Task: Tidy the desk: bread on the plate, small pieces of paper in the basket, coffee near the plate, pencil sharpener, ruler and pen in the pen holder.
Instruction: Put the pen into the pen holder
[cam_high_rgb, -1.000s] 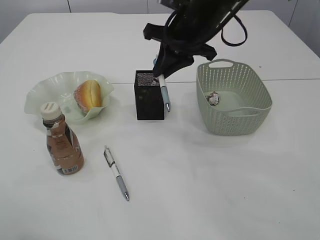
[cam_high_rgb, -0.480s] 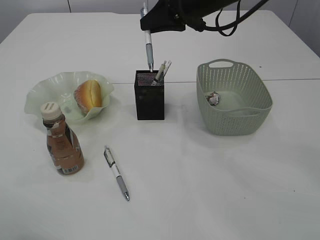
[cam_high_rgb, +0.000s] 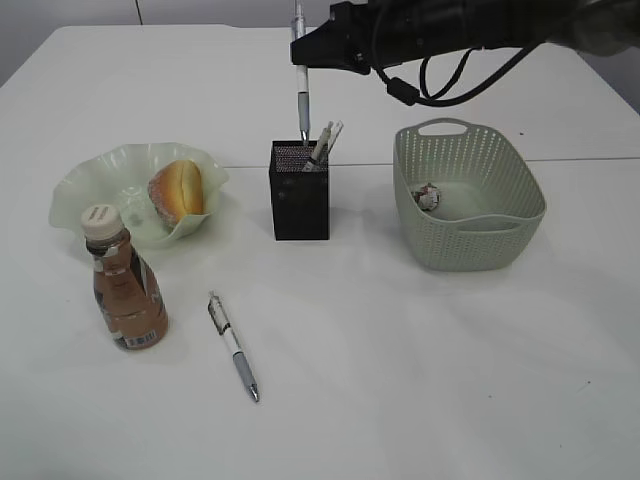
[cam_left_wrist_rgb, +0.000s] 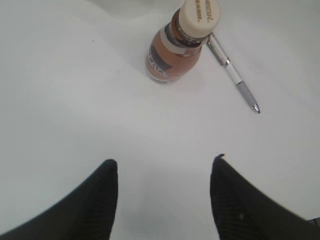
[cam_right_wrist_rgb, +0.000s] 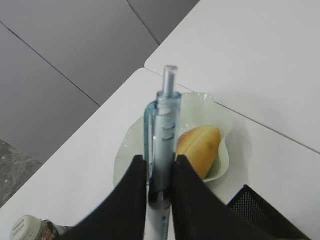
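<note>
My right gripper (cam_high_rgb: 305, 52) (cam_right_wrist_rgb: 159, 162) is shut on a pale blue pen (cam_high_rgb: 302, 105) (cam_right_wrist_rgb: 162, 135). It holds the pen upright, tip down, just above the black mesh pen holder (cam_high_rgb: 299, 195), which has other items standing in it. The bread (cam_high_rgb: 178, 189) (cam_right_wrist_rgb: 198, 143) lies on the green wavy plate (cam_high_rgb: 90, 185) (cam_right_wrist_rgb: 125, 155). The coffee bottle (cam_high_rgb: 122, 290) (cam_left_wrist_rgb: 177, 47) stands in front of the plate. A second white pen (cam_high_rgb: 233, 345) (cam_left_wrist_rgb: 232, 75) lies on the table beside the bottle. My left gripper (cam_left_wrist_rgb: 164, 165) is open and empty above the table.
A green basket (cam_high_rgb: 500, 235) stands right of the pen holder with a crumpled scrap of paper (cam_high_rgb: 427, 196) inside. My right arm reaches in from the upper right across the basket's far side.
The right arm has swung up from beside the holder, turning the pen upright. The pen now hangs tip down over the holder's opening.
</note>
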